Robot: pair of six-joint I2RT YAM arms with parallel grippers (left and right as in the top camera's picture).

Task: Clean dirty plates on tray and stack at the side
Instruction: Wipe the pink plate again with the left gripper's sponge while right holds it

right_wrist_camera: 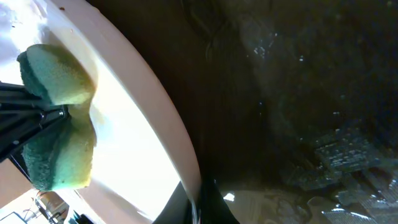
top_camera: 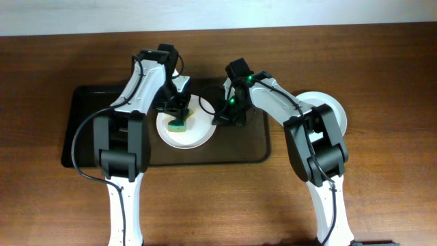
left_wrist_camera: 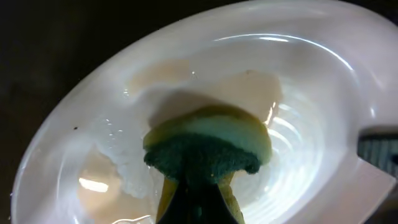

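A white plate (top_camera: 194,133) lies on the dark-brown tray (top_camera: 242,147), near its middle. My left gripper (top_camera: 179,116) is shut on a yellow-green sponge (top_camera: 179,125) and presses it on the plate. In the left wrist view the sponge (left_wrist_camera: 208,146) sits on the plate (left_wrist_camera: 311,93) among brown streaks and white foam. My right gripper (top_camera: 222,117) is shut on the plate's right rim; in the right wrist view its jaws (right_wrist_camera: 198,202) pinch the rim (right_wrist_camera: 155,106), with the sponge (right_wrist_camera: 56,124) at the left. A second white plate (top_camera: 338,113) lies on the table at the right, partly under my right arm.
A bit of something white (top_camera: 183,83) shows behind my left gripper, mostly hidden. The wooden table (top_camera: 382,171) surrounds the tray. Both arms reach over the tray's middle. The pale blue-green plate is not in view.
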